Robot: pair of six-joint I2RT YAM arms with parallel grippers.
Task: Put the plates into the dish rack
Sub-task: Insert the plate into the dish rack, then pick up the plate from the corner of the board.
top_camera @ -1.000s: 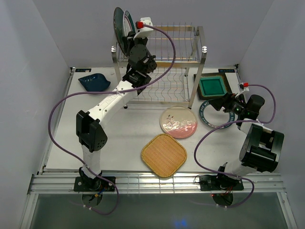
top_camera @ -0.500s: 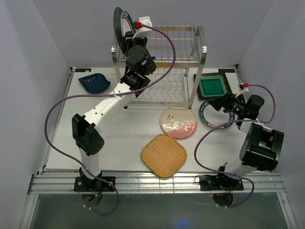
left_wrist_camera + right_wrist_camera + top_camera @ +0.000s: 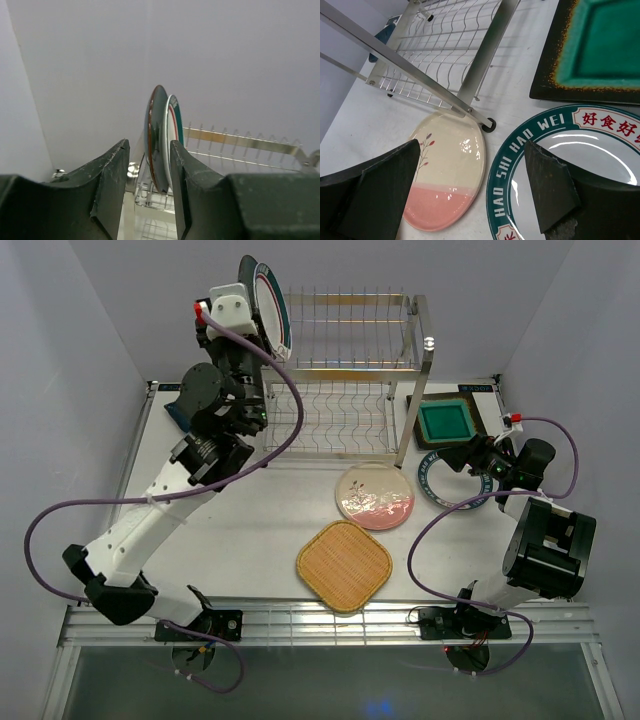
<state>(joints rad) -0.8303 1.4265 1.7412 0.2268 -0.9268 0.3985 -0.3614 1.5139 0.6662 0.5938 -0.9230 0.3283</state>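
Beyond the left hand (image 3: 147, 162): two plates stand on edge in the upper tier of the dish rack (image 3: 340, 415), at the end nearest that hand. They are a dark teal speckled plate (image 3: 154, 132) and a white teal-rimmed plate (image 3: 173, 127), close side by side.
Left hand state: released, fingers apart and empty, with both racked plates past the fingertips and not between them.
Right hand (image 3: 471, 165) state: spread wide and grasping nothing, low over the near rim of a white lettered plate (image 3: 560, 150).
Step in hand: probably getting the left hand clear of the rack while the right hand stays still.
Doing it well: draw the left hand away in line with the plate faces, never across them, since an upright plate in wire slots likely tips at a nudge. The right hand should take the lettered plate by the rim closest to it, one finger under and one over, because the plate lies flat.
Risk: the green square plate (image 3: 447, 422) lies just beyond the right hand, beside the lettered plate, and a lift could drag it.
Plates racked: two.
Plates on the surface (image 3: 250, 520): five. These are the lettered plate, the green square plate, a pink-cream floral plate (image 3: 375, 495), an orange woven plate (image 3: 343, 565) and a dark blue leaf-shaped dish (image 3: 384, 35), the last partly hidden.
Plates in all: seven.
Racks: one.
Hands: two.
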